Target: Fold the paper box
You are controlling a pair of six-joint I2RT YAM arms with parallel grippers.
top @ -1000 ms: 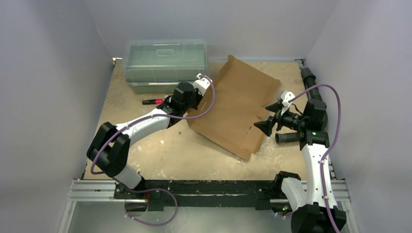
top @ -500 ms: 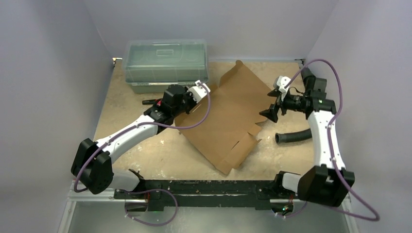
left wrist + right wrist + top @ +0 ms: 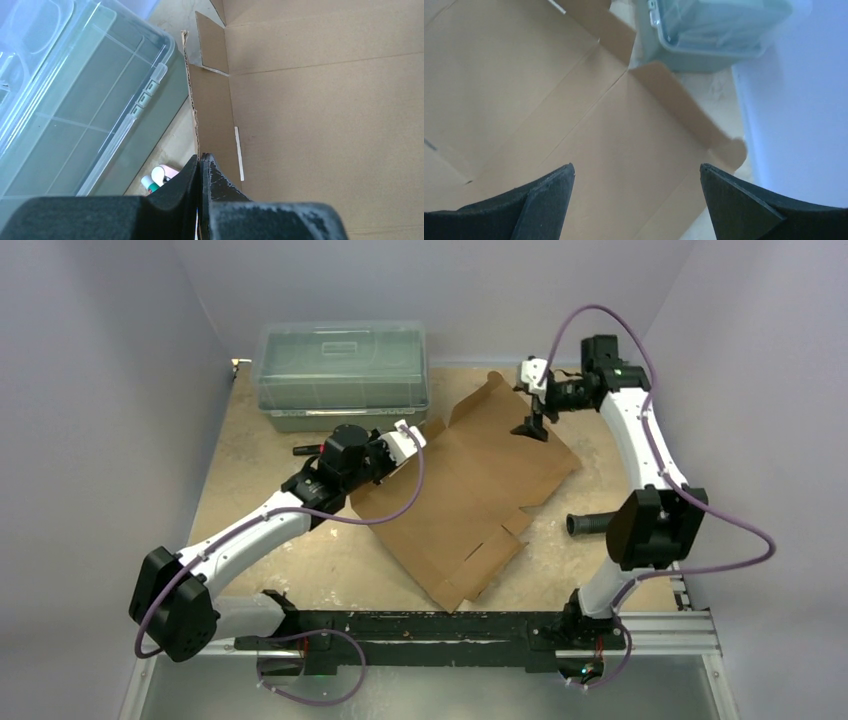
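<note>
Left jaws on diagonal paper box (image 3: pixel 470 490)

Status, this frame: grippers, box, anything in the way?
Left gripper shut on paper box edge. Right gripper open over box. Box unfolded. Plastic bin close beside gripped edge.

Box (image 3: pixel 470 490): matt brown corrugated cardboard. Bin (image 3: pixel 340 365), at eleven o'clock: clear greenish plastic, glossy. Table (image 3: pixel 330 560): rough, scuffed pale board. Frame (image 3: pixel 680 625), at six o'clock: dull grey metal.
</note>
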